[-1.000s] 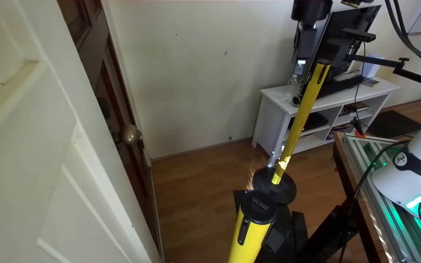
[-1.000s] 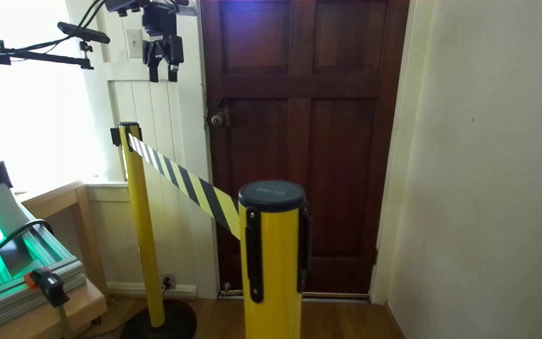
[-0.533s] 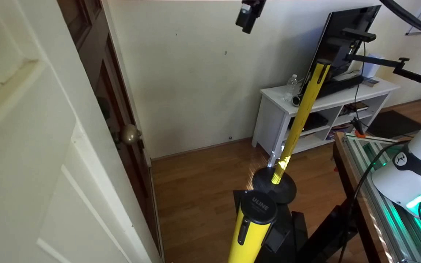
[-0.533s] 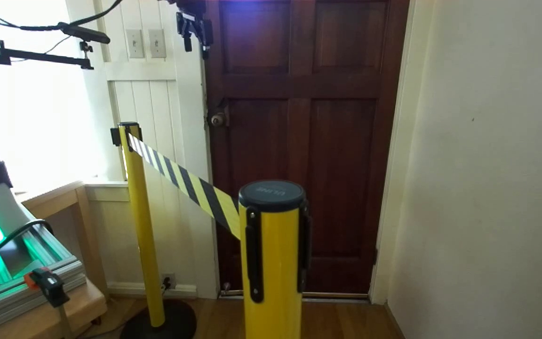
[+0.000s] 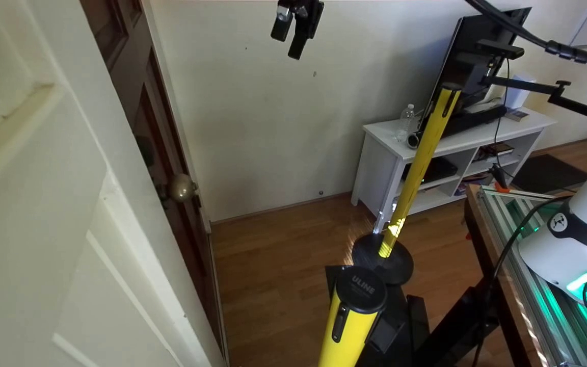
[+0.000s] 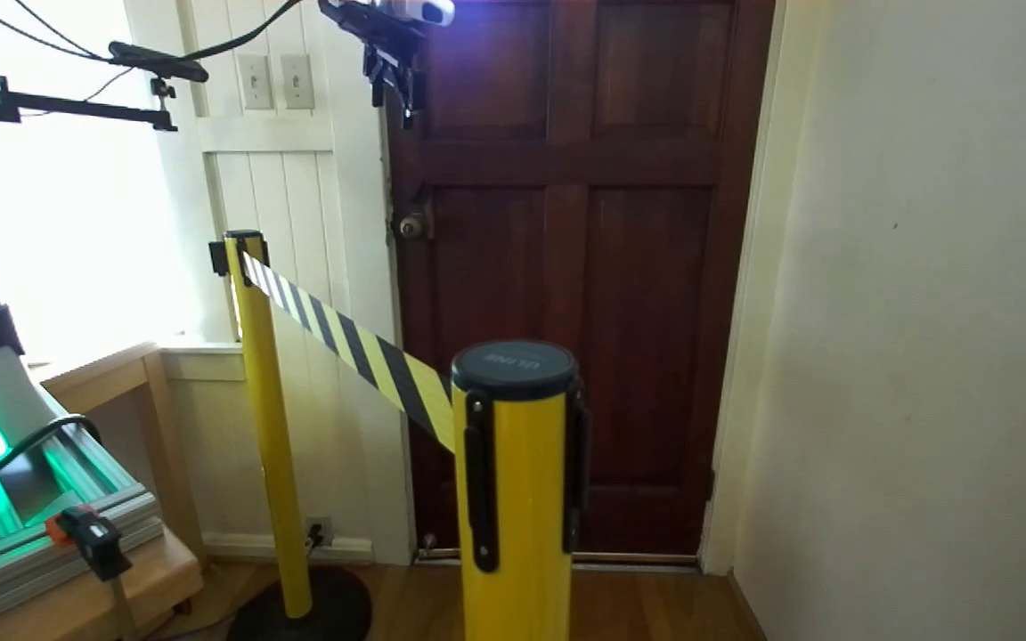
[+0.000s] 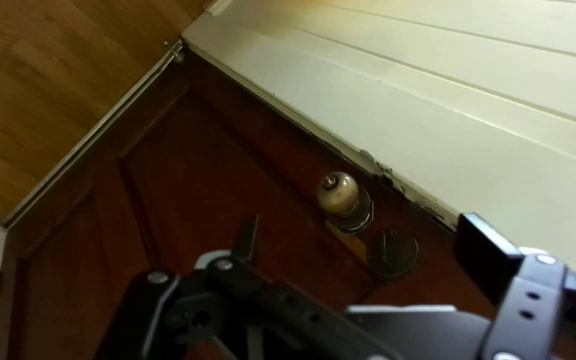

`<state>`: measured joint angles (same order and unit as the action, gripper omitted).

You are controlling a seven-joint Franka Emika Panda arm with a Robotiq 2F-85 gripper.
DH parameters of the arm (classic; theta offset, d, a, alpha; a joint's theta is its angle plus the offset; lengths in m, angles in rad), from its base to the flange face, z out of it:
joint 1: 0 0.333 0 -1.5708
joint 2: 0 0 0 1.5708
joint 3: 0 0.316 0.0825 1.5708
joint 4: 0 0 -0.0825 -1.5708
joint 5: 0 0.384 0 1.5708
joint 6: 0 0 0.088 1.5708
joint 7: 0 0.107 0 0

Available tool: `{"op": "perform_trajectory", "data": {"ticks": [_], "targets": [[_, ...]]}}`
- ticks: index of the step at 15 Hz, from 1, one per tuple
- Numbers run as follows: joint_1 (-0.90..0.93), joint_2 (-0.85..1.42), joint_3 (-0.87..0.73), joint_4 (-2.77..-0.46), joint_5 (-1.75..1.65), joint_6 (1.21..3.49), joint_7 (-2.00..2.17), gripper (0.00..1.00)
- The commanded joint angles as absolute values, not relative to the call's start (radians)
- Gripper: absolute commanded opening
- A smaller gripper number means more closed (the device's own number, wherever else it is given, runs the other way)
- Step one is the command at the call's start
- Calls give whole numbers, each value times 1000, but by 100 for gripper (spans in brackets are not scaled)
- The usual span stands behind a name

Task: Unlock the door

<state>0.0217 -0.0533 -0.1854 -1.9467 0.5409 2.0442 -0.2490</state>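
Claw (image 7: 360, 239), jaws spread wide, apart from dark reddish-brown panelled door (image 6: 647, 267) located beside off-white wall (image 5: 273, 127), wood-plank floor (image 5: 273, 285) below, white shelving unit (image 5: 379, 168) near wall, black device (image 5: 438, 168) in one upper compartment, clear plastic bottle (image 5: 405, 125) upright on top

End effector (image 7: 360, 237) at top edge of both exterior views, angled downward, its 2 fingers (image 7: 485, 255) spread well apart. White arm base (image 5: 571, 255) at side edge of both exterior views, green light (image 5: 585, 279) on; upper links mostly out of frame.
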Motion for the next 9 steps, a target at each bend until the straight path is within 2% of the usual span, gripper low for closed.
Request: {"op": "perform_trajectory", "data": {"ticks": [1, 9], "targets": [[-13, -54, -153, -1942, 542, 2037, -250, 100], [-12, 200, -46, -1711, 676, 2238, -332, 100]]}}
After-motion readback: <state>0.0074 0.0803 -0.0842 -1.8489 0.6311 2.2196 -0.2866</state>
